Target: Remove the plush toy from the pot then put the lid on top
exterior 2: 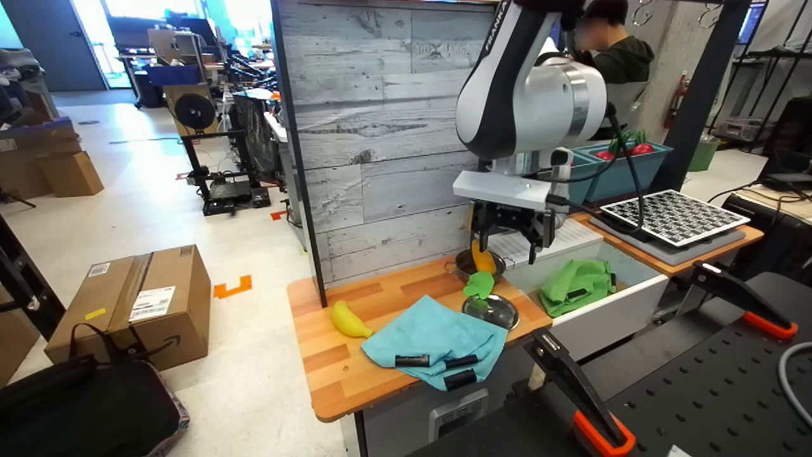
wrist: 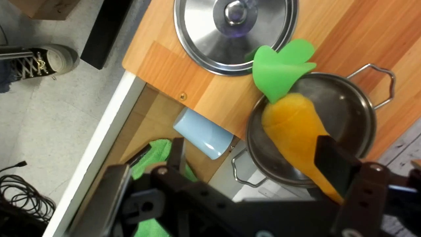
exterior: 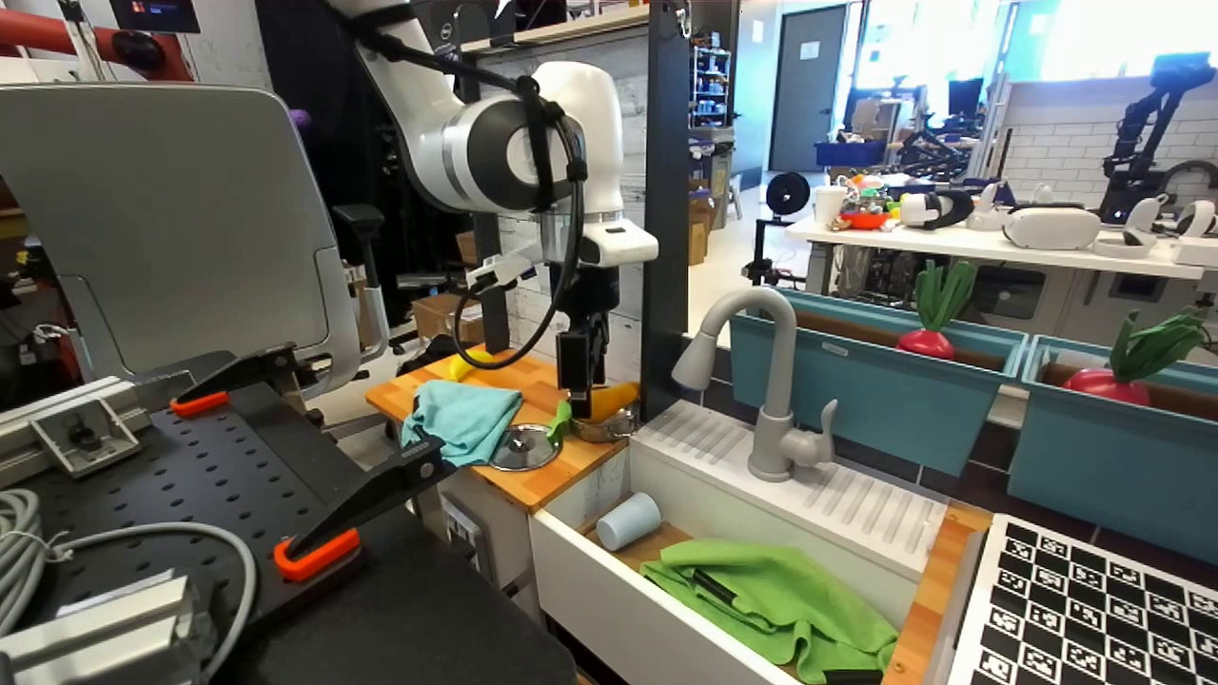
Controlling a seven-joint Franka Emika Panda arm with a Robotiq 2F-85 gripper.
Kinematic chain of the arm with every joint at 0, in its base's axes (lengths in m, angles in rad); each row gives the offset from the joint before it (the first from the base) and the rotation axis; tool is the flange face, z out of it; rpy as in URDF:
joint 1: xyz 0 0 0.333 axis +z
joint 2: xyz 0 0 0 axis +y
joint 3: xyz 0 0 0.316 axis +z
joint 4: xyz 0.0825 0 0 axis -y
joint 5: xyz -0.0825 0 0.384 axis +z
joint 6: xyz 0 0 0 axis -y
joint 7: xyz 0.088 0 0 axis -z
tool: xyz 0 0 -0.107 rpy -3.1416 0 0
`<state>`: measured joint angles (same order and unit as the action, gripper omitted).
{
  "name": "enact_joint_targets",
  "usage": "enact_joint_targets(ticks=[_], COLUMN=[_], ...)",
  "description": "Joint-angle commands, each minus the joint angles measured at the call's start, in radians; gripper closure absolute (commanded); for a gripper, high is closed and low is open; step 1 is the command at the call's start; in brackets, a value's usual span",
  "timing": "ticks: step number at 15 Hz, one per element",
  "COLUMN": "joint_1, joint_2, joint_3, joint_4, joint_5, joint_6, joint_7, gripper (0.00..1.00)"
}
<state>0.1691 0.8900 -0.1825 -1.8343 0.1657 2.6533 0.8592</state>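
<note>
Pincer [wrist: 251, 146] near plush carrot [wrist: 296, 135]

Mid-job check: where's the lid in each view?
In an exterior view: lid, left of and below centre.
In an exterior view: lid, right of and below centre.
In the wrist view: lid, top middle, cut off.
Shared landmark: toy, green leaves by the lid.

On your wooden counter [exterior 2: 339, 384] you have a light-blue cloth [exterior 2: 434, 333] bearing black strips [exterior 2: 412, 360], with a yellow banana [exterior 2: 347, 319] just beside it. Your sink [exterior: 609, 609] contains a pale-blue cup [exterior: 628, 521] on its side and a rumpled green cloth [exterior: 795, 590]. Beyond the grey faucet [exterior: 782, 362], note two teal planters [exterior: 847, 390] holding red radishes [exterior: 925, 343].
</note>
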Motion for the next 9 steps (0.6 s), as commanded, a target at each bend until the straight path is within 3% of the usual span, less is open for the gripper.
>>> enact_joint_targets(ticks=[1,2,4,9], joint_1=[0.045,0.051,0.057,0.057], joint_2=[0.058,0.066,0.079,0.09], joint_3=[-0.034,-0.038,-0.041,-0.039], joint_4=[0.047,0.052,0.063,0.08], joint_5=[-0.036,-0.042,-0.048,-0.047], joint_6=[0.05,0.058,0.06,0.054], joint_7=[0.044,0.047,0.049,0.04], gripper=[0.05,0.28,0.33,0.74])
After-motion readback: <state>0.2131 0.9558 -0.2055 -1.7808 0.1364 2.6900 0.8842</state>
